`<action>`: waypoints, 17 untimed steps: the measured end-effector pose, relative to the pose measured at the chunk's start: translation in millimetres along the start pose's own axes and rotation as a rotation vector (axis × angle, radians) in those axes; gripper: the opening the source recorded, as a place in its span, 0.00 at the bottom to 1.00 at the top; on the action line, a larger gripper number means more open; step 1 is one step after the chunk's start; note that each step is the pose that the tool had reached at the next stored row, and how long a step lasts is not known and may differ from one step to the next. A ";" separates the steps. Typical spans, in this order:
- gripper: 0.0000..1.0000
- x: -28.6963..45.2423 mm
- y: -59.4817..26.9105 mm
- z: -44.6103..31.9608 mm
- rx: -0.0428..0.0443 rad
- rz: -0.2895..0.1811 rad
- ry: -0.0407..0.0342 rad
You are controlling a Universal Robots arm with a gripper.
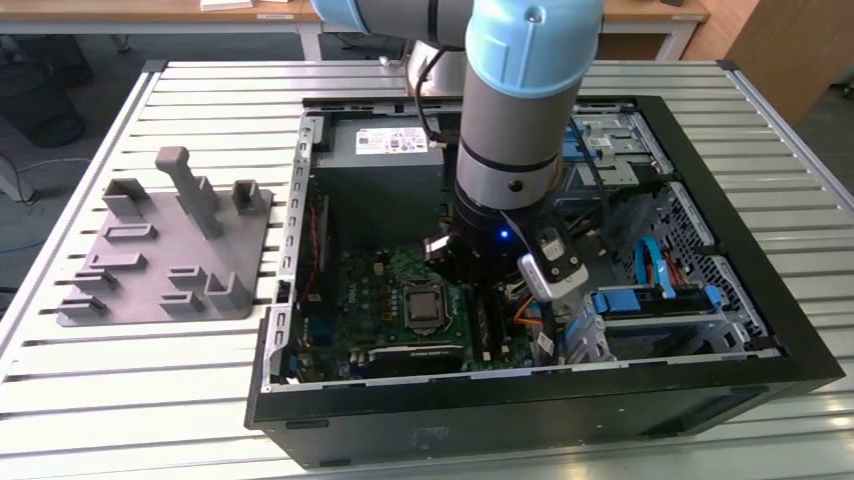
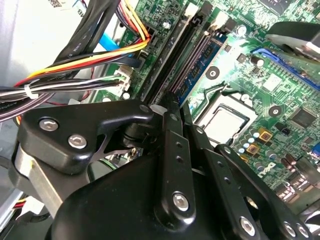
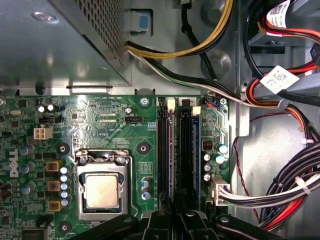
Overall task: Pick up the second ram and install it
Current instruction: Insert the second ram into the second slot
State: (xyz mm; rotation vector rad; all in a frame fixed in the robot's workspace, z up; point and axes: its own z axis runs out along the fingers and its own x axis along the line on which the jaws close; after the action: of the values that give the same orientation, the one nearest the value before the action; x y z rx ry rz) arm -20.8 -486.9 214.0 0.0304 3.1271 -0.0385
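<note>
My gripper (image 1: 470,272) is low inside the open computer case (image 1: 747,395), over the motherboard (image 3: 100,125). In both wrist views its black fingers (image 2: 172,150) stand close together right above the long memory slots (image 3: 163,150) beside the processor (image 3: 101,191). The second ram (image 3: 173,165) shows as a thin bluish sliver, edge-on, running along the slots straight out from between the fingertips, so the gripper (image 3: 175,217) looks shut on its near end. A blue strip (image 3: 196,160) lies along the outer slot; in the second wrist view it (image 2: 202,65) runs beside the black slots.
Bundles of black, red and yellow cables (image 3: 290,195) run beside the slots. The power supply (image 3: 60,45) sits at the case's far end. A grey holder plate (image 1: 147,270) with upright blocks lies on the slatted table at the exterior view's left. Drive bays (image 1: 667,300) fill the right.
</note>
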 end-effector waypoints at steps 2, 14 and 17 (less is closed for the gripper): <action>0.14 -0.4 0.1 0.7 0.0005 0.000 0.0003; 0.14 -0.5 0.2 4.7 0.0097 0.000 0.0003; 0.14 -0.5 0.6 4.8 0.0074 0.000 0.0002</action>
State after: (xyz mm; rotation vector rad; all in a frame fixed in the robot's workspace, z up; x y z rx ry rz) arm -20.2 -486.4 209.2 0.0301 3.1273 -0.0501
